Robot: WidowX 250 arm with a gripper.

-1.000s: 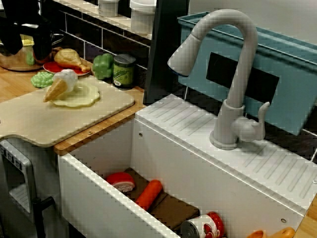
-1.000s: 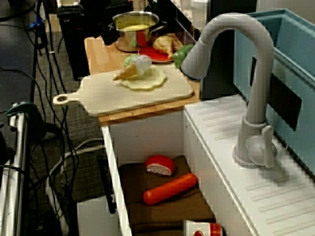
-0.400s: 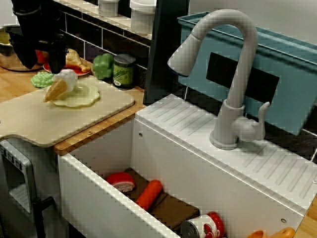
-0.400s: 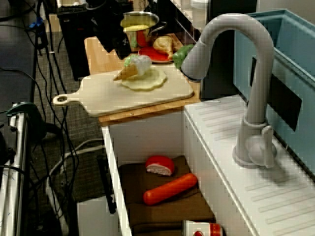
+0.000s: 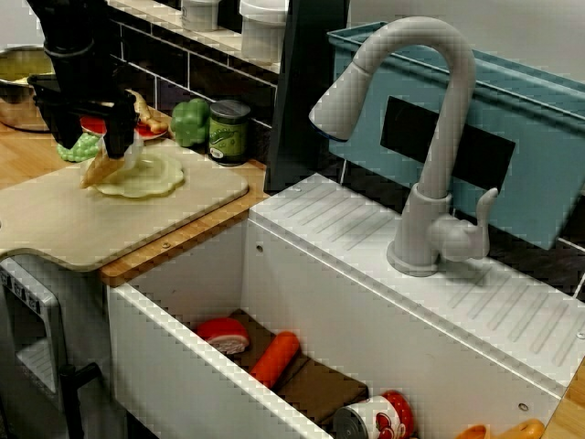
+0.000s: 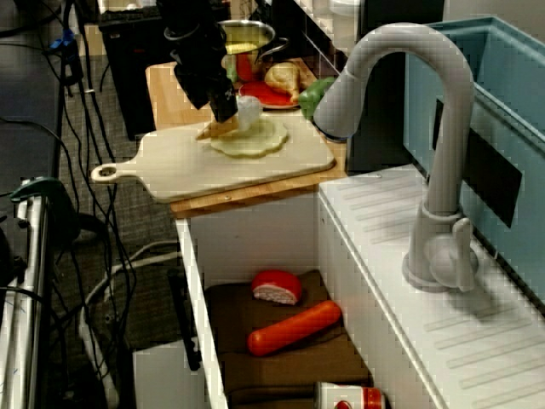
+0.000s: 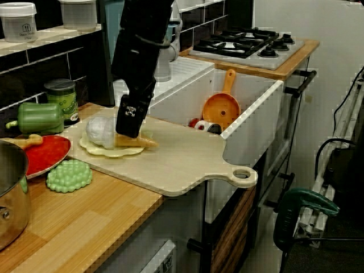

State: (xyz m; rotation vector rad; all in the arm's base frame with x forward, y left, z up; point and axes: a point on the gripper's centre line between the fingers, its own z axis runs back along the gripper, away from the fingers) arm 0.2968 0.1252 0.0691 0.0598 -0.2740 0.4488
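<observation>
Hovering low over ice cream cone with gripper, fingers spread wide either side, nothing held. Lying tipped on yellow disc, far left on cutting board. Looks like pre-grasp; calls for closing squarely on cone, sparing disc.

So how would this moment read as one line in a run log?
gripper: open, straddling ice cream cone | ice cream cone: lying on yellow disc | yellow disc: flat on cutting board
</observation>
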